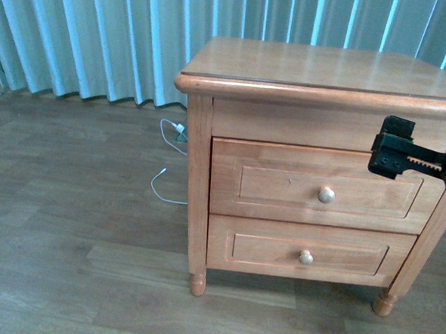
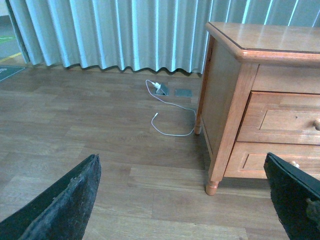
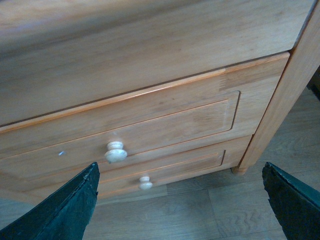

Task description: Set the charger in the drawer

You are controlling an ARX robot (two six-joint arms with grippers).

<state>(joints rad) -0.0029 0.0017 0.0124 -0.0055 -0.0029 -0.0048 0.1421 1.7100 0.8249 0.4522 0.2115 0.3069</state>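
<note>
The drawer (image 1: 283, 182) is the nightstand's upper one, honey-brown with a round knob (image 1: 326, 194), and it is shut. It also shows in the right wrist view, the drawer (image 3: 165, 125) with its knob (image 3: 115, 152) above the lower drawer. My right gripper (image 1: 384, 154) hangs open in front of the nightstand's right side, level with the drawer's top edge; the right gripper (image 3: 182, 200) holds nothing. My left gripper (image 2: 182, 200) is open over bare floor to the left of the nightstand, the drawer (image 2: 285, 117) off to its side. The charger is plugged into a floor socket left of the nightstand.
The nightstand's top (image 1: 320, 67) shows nothing on it. A long thin white cable (image 1: 161, 182) lies on the wood floor left of the nightstand, near a floor socket (image 2: 161, 89). Pale curtains (image 1: 102, 31) hang behind. The lower drawer (image 1: 301, 251) is shut.
</note>
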